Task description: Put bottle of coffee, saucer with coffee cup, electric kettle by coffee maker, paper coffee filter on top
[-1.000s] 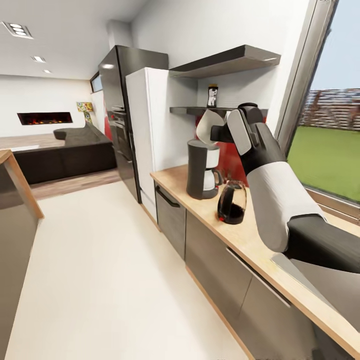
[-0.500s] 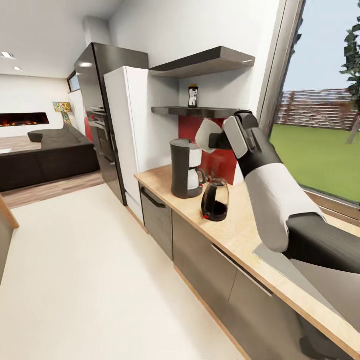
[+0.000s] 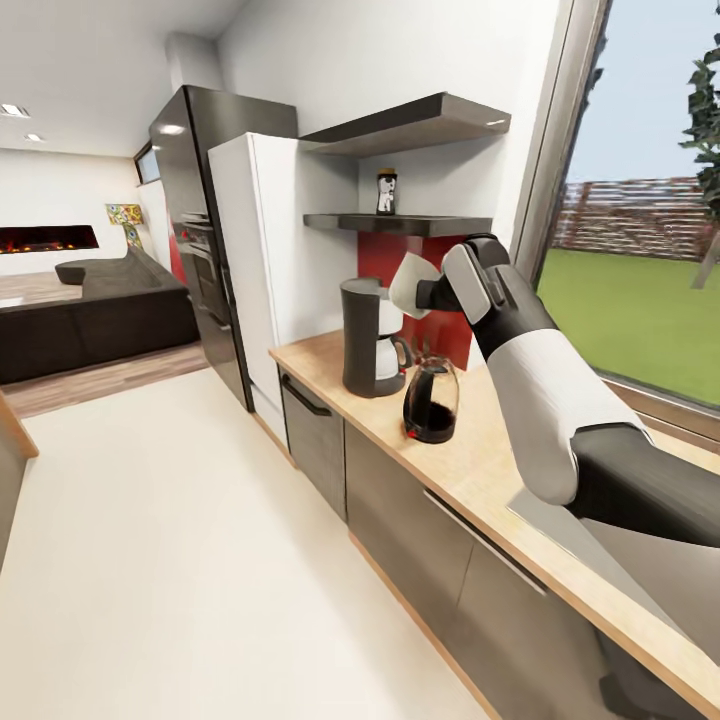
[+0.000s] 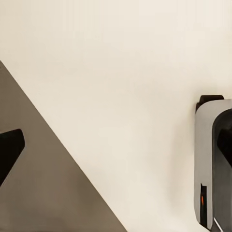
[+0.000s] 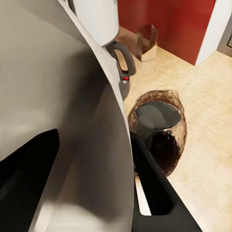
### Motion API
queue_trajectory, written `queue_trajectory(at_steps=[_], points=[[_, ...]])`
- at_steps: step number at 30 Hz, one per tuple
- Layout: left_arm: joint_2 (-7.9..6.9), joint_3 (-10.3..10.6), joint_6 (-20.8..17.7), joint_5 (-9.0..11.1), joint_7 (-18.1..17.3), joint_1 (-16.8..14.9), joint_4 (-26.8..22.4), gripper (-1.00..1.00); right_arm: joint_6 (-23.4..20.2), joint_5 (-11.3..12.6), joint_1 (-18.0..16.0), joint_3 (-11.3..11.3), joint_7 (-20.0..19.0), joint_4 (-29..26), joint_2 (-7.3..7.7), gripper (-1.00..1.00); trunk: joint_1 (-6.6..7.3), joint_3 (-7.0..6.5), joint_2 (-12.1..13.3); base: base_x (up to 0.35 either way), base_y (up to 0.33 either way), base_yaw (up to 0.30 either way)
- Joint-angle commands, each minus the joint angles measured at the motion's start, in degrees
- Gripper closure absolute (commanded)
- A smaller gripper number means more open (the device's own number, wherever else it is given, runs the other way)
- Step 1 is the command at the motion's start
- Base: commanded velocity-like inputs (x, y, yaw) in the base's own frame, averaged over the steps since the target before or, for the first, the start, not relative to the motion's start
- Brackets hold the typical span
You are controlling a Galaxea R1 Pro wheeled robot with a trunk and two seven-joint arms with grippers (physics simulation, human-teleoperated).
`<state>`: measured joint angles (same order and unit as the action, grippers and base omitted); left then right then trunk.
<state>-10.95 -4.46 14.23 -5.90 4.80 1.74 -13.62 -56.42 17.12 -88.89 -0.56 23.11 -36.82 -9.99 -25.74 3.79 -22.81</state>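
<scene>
A: Where's the paper coffee filter (image 3: 413,283)?

B: Pinched in the right claw (image 3: 428,293), held just above and beside the coffee maker (image 3: 366,338), probably to set it on top.

A: And the rest?

B: The electric kettle (image 3: 431,401) stands beside the maker on the counter (image 3: 480,465); the bottle of coffee (image 3: 386,191) is on the kitchen shelf (image 3: 400,224).

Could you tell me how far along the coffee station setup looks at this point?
Done: the coffee maker and the kettle stand side by side on the counter. In hand: the right hand holds the white paper filter beside and above the coffee maker's top, not yet on it. Left: the coffee jar sits on the lower shelf; the saucer and cup aren't in view.
</scene>
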Motion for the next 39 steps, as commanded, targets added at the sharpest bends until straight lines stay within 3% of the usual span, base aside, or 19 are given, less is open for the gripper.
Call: queue_trajectory(at_steps=[1,13,26,39], points=[[0.01,-0.5,0.1,-0.6,0.0,0.0,-0.1,-1.0,-0.1,0.6,-0.1,-0.1,0.5,0.0,0.0,1.0,-0.04,0.12,-0.1,0.132,0.088,0.0],[-0.02,-0.5,0.1,-0.6,0.0,0.0,-0.1,-1.0,-0.1,0.6,-0.1,-0.1,0.5,0.1,0.0,1.0,-0.04,0.12,-0.1,0.257,0.168,0.0],[0.09,-0.5,0.0,-0.6,-0.1,-0.1,-0.1,-1.0,-0.1,0.4,-0.1,-0.1,0.5,0.1,0.0,1.0,-0.04,0.12,-0.1,0.316,-0.046,0.0],[0.14,-0.5,0.1,-0.6,-0.1,0.0,-0.1,-1.0,-0.1,0.5,-0.1,0.0,0.5,0.0,0.0,1.0,-0.04,-0.08,-0.1,0.041,-0.016,-0.063]])
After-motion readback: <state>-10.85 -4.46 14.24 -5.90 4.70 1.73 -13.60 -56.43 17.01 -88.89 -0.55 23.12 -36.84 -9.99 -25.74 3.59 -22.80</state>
